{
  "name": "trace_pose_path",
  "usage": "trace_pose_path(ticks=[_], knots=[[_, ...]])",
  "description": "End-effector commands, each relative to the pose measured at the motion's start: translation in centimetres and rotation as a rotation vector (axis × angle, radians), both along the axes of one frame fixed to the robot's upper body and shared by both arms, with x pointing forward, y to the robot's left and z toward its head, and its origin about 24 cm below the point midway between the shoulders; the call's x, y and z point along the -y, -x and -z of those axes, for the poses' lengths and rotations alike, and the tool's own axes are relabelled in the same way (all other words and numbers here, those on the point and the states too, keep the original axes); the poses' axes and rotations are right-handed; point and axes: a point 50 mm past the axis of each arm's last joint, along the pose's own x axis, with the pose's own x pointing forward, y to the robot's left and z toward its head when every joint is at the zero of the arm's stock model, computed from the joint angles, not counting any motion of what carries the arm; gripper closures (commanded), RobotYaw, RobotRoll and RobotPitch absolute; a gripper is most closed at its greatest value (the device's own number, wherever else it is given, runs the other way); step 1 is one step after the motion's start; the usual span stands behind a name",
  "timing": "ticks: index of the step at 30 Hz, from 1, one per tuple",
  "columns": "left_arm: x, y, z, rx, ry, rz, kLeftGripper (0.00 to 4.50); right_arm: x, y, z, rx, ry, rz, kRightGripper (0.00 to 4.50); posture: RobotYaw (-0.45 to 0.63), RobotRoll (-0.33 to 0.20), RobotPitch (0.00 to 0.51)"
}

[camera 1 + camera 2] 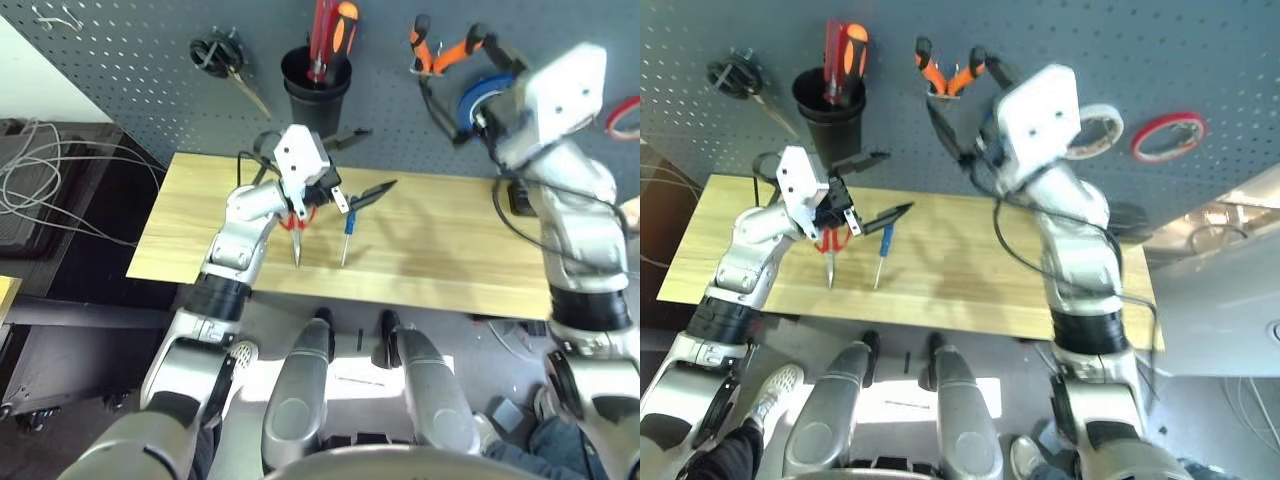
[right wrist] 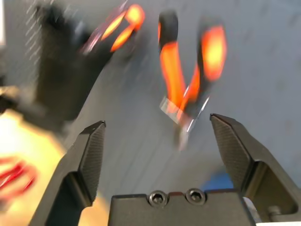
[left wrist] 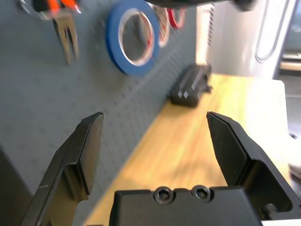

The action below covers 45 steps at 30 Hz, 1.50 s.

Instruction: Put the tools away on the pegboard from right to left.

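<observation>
The orange-and-black pliers [image 1: 440, 50] hang on the dark grey pegboard [image 1: 120, 60], with the blue tape roll [image 1: 478, 102] hanging just to their right. My right gripper [image 2: 157, 125] is open right in front of the pliers [image 2: 186, 94], with nothing between its fingers. The red-handled scissors [image 1: 297, 228] and the slim blue-handled screwdriver [image 1: 347, 236] lie side by side on the wooden table [image 1: 450, 260]. My left gripper [image 1: 378, 158] hovers open well above them, holding nothing.
A black cup [image 1: 317, 88] on the board holds red and orange screwdrivers. Black-handled scissors [image 1: 225, 60] hang to its left. White tape [image 1: 1100, 130] and red tape [image 1: 1165, 135] hang at the right. A small black box [image 1: 520, 195] sits at the table's back right.
</observation>
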Motion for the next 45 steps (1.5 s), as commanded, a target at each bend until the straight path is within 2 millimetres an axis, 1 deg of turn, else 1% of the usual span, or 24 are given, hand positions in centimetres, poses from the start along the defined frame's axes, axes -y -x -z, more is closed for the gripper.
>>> trace_pose_path(ticks=[1, 3, 5, 6, 7, 8, 9, 10, 11, 13, 14, 17, 20, 22, 25, 29, 35, 38, 41, 45], knots=[[0.3, 0.2, 1.7, -0.064, -0.065, 0.017, 0.00, 0.6, 0.6, 1.4, -0.092, 0.006, 0.012, 0.02, 0.08, 0.000, 0.333], [0.3, 0.2, 1.9, -0.075, -0.072, 0.018, 0.00, 0.8, 0.6, 1.8, -0.118, 0.002, 0.025, 0.02, 0.08, 0.000, 0.333], [0.3, 0.1, 1.9, -0.075, -0.073, 0.018, 0.00, 0.8, 0.7, 1.8, -0.121, 0.002, 0.026, 0.02, 0.08, 0.000, 0.333], [0.6, 0.1, 2.4, -0.080, -0.124, 0.031, 0.00, 1.1, 0.3, 3.5, -0.238, -0.041, 0.044, 0.02, 0.08, 0.000, 0.322], [0.7, 0.1, 2.9, -0.084, -0.162, 0.042, 0.00, 1.4, 0.1, 4.8, -0.327, -0.073, 0.057, 0.02, 0.08, 0.000, 0.322], [0.7, -0.1, 3.5, -0.114, -0.200, 0.029, 0.00, 1.8, -0.1, 6.7, -0.477, -0.129, 0.074, 0.02, 0.09, 0.000, 0.321], [0.7, -0.2, 4.0, -0.135, -0.222, 0.017, 0.00, 2.0, -0.1, 7.9, -0.577, -0.166, 0.083, 0.02, 0.09, 0.000, 0.312], [0.7, -0.5, 4.6, -0.145, -0.271, -0.001, 0.00, 2.5, -0.2, 9.1, -0.672, -0.214, 0.104, 0.02, 0.09, 0.000, 0.313], [0.6, -0.9, 5.2, -0.172, -0.308, -0.036, 0.00, 2.8, -0.1, 10.6, -0.781, -0.225, 0.116, 0.02, 0.09, 0.000, 0.315], [0.5, -1.6, 6.3, -0.221, -0.365, -0.103, 0.00, 3.4, 0.2, 12.4, -0.903, -0.200, 0.135, 0.02, 0.10, 0.000, 0.317], [0.4, -2.0, 6.8, -0.262, -0.371, -0.143, 0.00, 3.5, 0.3, 13.0, -0.944, -0.181, 0.140, 0.02, 0.10, 0.000, 0.316], [0.4, -2.8, 8.5, -0.344, -0.426, -0.223, 0.00, 3.8, 0.0, 14.0, -0.997, -0.140, 0.162, 0.02, 0.10, 0.000, 0.319], [0.4, -3.7, 9.6, -0.371, -0.462, -0.313, 0.00, 3.4, -0.7, 14.2, -0.991, -0.114, 0.159, 0.02, 0.10, 0.000, 0.323], [0.4, -4.4, 10.2, -0.441, -0.420, -0.416, 0.00, 3.0, -1.0, 14.1, -0.966, -0.092, 0.147, 0.02, 0.10, 0.000, 0.323], [1.1, -4.9, 11.2, -0.580, -0.335, -0.502, 0.00, 2.5, -1.0, 14.2, -0.937, -0.004, 0.103, 0.02, 0.09, 0.000, 0.322], [1.6, -5.1, 11.8, -0.613, -0.364, -0.569, 0.00, 2.0, -0.9, 14.2, -0.896, 0.077, 0.066, 0.02, 0.07, 0.000, 0.324], [1.8, -5.0, 12.8, -0.665, -0.377, -0.648, 0.00, 0.9, -1.0, 13.2, -0.833, 0.092, 0.039, 0.02, 0.05, 0.000, 0.326], [2.4, -4.6, 13.4, -0.718, -0.378, -0.654, 0.00, 0.7, -1.0, 12.6, -0.814, 0.091, 0.034, 0.02, 0.03, 0.000, 0.328], [3.4, -4.4, 13.6, -0.727, -0.378, -0.633, 0.63, 0.6, -1.2, 12.1, -0.793, 0.096, 0.034, 0.00, 0.02, 0.000, 0.327], [4.7, -4.1, 13.6, -0.722, -0.371, -0.611, 1.88, 0.5, -1.5, 11.4, -0.761, 0.106, 0.034, 0.00, 0.01, 0.000, 0.323]])
